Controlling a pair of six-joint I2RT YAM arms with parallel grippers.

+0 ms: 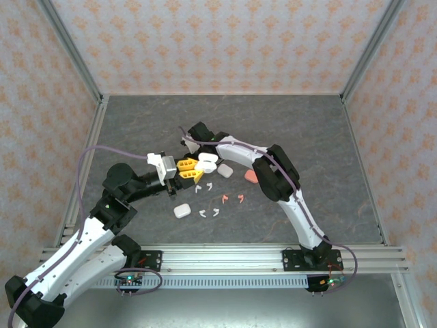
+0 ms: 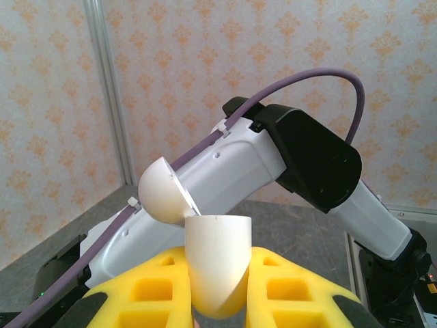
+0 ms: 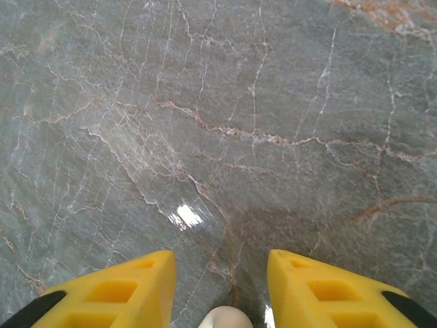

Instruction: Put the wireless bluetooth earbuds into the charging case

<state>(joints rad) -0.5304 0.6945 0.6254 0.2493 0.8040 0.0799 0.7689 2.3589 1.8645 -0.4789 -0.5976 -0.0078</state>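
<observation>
**Left gripper clamps an open white case**

The left gripper [image 2: 218,258] is clamped on a white charging case [image 2: 218,232], its lid tipped open. The right gripper [image 3: 220,256] stands partly apart over bare counter [image 3: 273,102], with a white rounded thing [image 3: 224,318] low between its jaws. Loose earbuds [image 1: 210,185], 4 white and 2 pink, lie mid-counter, toward the near edge.

Left arm [image 1: 89,239] is folded, wrist reached toward 1 o'clock; left gripper [image 1: 192,171] is clamped on charging case [image 2: 217,260]. Right arm [image 1: 293,198] is elbowed, forearm run toward 10 o'clock; right gripper [image 3: 220,268] jaws are held apart.
</observation>
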